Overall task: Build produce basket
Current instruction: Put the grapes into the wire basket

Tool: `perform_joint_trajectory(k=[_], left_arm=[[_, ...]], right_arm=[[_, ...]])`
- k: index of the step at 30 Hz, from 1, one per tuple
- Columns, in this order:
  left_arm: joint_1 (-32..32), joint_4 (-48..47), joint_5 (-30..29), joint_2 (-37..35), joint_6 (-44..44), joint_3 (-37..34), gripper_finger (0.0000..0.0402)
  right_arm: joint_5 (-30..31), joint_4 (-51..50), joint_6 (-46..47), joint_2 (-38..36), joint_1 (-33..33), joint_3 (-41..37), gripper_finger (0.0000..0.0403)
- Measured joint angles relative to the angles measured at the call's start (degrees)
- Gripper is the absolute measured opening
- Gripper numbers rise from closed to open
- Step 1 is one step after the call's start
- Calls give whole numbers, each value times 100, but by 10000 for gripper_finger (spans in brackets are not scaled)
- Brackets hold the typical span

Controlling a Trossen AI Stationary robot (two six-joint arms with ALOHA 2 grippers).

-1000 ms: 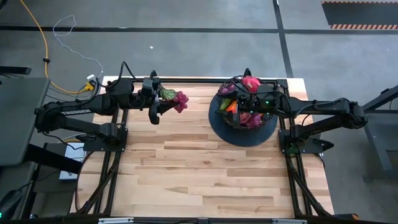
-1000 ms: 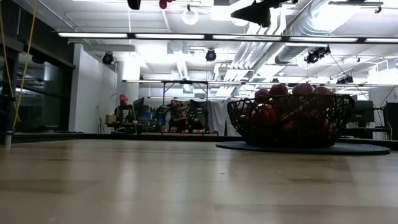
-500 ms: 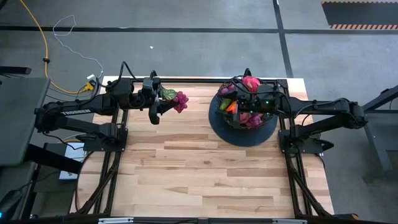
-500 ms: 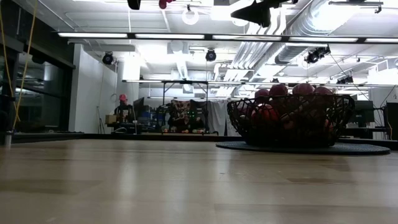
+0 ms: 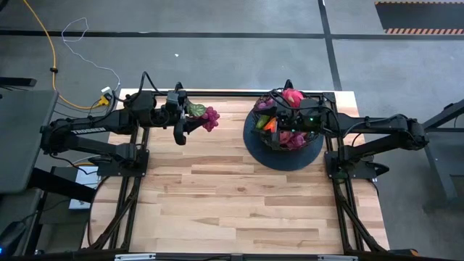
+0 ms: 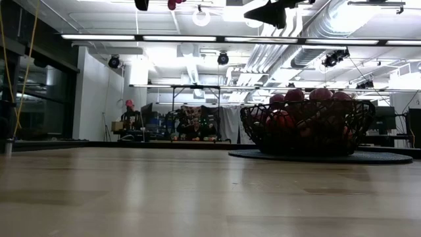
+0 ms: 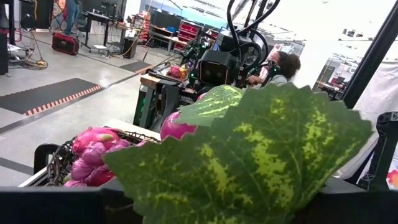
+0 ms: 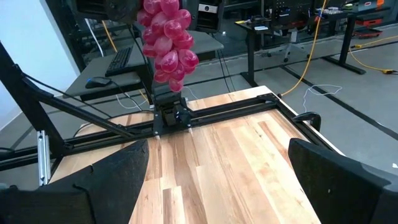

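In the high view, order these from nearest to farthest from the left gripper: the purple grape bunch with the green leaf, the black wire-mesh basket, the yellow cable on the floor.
1. The purple grape bunch with the green leaf: held at the left gripper.
2. The black wire-mesh basket: across the table, on the right arm's side.
3. The yellow cable: off the table, on the floor beyond the left arm.

Most of the table (image 5: 239,196) is bare wood, open to either arm. At its far edge the basket (image 5: 284,145) blocks the right side, with the right gripper (image 5: 284,120) over it. The left gripper (image 5: 190,119) hangs a grape bunch (image 5: 209,117) above the far left.
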Motion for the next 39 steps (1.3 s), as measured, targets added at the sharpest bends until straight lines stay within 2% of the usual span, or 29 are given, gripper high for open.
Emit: perform_joint_trajectory(k=[10, 17, 22, 28, 31, 39], left_arm=[[1, -82, 1, 0, 0, 0, 184], [2, -284, -71, 421, -83, -2, 184], [2, 62, -73, 1230, -208, 55, 184], [36, 1026, 72, 2650, -197, 506, 184], [96, 1406, 199, 3409, -65, 910, 184], [294, 1417, 254, 5006, 788, 2269, 184]], right_arm=[[0, 39, 0, 1, 0, -2, 375], [0, 1079, -11, 2, 0, -7, 375], [0, 1575, -15, 2, -1, -7, 375], [0, 1609, 73, 2, 0, -7, 375], [0, 1789, 288, 2, -2, -7, 375], [0, 2100, 387, 2, -2, -5, 375]])
